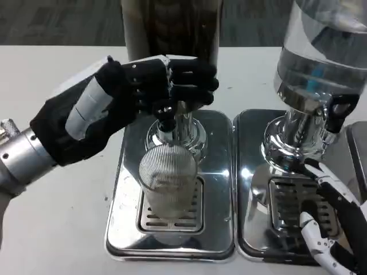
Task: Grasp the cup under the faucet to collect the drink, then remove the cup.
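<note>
The ribbed clear cup (168, 179) stands upright on the slotted grate of the left drip tray (120, 229), directly beneath the black faucet tap (166, 114) of the left drink dispenser (172, 26). A little pale liquid seems to lie in its bottom, though the ribbing makes that hard to read.

The left robot hand (150, 86) is above the cup and slightly behind it, its dark fingers (192, 86) curled around the tap region rather than the cup. It looks to be pressing or holding the tap, but whether the fingers truly clamp it I cannot tell. The cup itself is touched by neither hand.

The right robot hand (327, 229) rests low to the right of the cup, over the grate of the right drip tray (246, 172), below the second dispenser (321, 63). Its white and black fingers lie loosely apart with nothing in them.

The coming move turns on this: the cup's long axis is vertical, and it lies straight below the left hand, well apart from the right. My judgement is that filling is in hand, and the left hand is the nearer one to drop down, wrap the cup's side and draw it forward off the tray onto the white desk (51, 240)
</note>
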### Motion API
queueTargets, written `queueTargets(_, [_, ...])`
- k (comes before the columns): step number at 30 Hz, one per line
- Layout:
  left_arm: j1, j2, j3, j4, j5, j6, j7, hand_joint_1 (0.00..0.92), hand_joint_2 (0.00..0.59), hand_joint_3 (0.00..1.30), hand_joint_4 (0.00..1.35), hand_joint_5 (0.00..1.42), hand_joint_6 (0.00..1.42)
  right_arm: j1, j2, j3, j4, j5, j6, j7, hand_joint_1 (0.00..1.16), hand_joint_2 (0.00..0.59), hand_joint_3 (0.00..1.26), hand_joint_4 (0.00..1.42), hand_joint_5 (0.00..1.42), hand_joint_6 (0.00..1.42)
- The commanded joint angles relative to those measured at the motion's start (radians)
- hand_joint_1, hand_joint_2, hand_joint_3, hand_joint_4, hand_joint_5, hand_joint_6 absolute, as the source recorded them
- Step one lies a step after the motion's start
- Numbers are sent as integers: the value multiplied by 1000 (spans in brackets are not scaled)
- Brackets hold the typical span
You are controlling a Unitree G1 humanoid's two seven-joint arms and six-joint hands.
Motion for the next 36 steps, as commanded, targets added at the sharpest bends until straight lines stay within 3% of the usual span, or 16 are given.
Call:
queueTargets(1, [25, -8, -2, -19, 45, -98, 17, 0, 55, 314, 271, 293, 172, 0, -3, -4, -1, 1, -2, 3, 391, 586, 210, 86, 86, 212])
queueTargets(7, [41, -9, -3, -19, 70, -167, 37, 0, 56, 314, 270, 293, 172, 1, -3, -7, -8, 5, 8, 9, 389, 586, 210, 86, 86, 215])
queueTargets(22, [71, -16, -21, -49, 3, -106, 23, 0, 66, 306, 265, 292, 172, 5, 0, -12, -10, 2, 10, 11, 386, 586, 210, 86, 86, 224])
queueTargets(36, [99, -19, -42, -82, 12, -134, 23, 0, 67, 292, 259, 278, 172, -1, -11, -25, -12, 12, 13, 22, 384, 586, 210, 87, 86, 229])
